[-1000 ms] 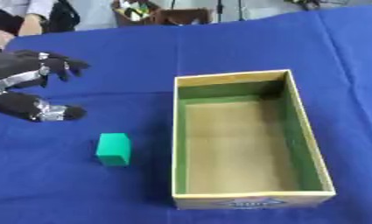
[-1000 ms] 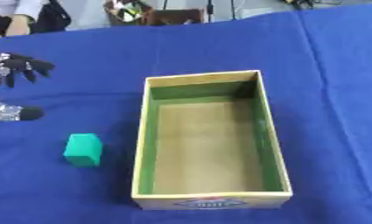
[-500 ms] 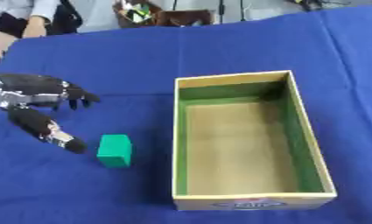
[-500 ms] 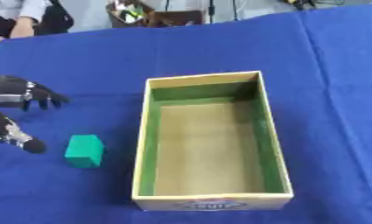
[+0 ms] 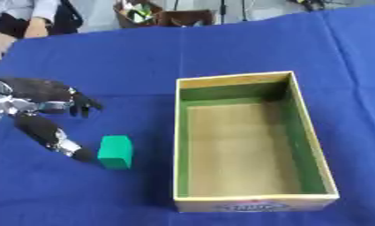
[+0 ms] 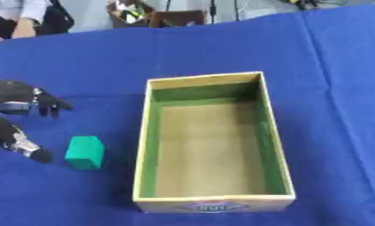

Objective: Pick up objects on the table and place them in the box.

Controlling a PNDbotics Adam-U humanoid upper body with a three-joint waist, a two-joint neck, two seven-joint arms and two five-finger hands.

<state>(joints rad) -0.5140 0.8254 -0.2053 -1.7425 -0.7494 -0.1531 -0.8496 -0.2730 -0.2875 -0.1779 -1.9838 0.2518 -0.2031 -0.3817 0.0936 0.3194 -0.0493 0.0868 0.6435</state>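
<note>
- block (image 5: 115,152): a small green block, lies on the blue cloth (image 5: 144,57) left of the box, near the box's left wall but apart from it.
- box (image 5: 308,145): a long wooden box with green inner walls and a tan floor, open at the top; nothing shows inside it. it lies lengthwise away from the robot, its near end wall bearing a small label that cannot be read.
- left hand (image 5: 37,95): comes in from the left edge, black with silver parts, spread wide and grasping nothing.
- its fingers (image 5: 82,102) reach out toward the right, above and to the left of the block, tips bent a little downward.
- its thumb (image 5: 55,137) points down and to the right; the thumb's tip lies just beside the block's left face, and whether it touches cannot be told.
- the block sits to the right of the gap between thumb and fingers, not enclosed by them.
- right hand: shows in neither view.
- the cloth covers the whole table, with soft folds near the far edge.
- at the far left corner a person (image 5: 24,17) sits behind the table, not touching the block or the box.
- some dark clutter (image 5: 161,13) stands past the far edge of the table.
</note>
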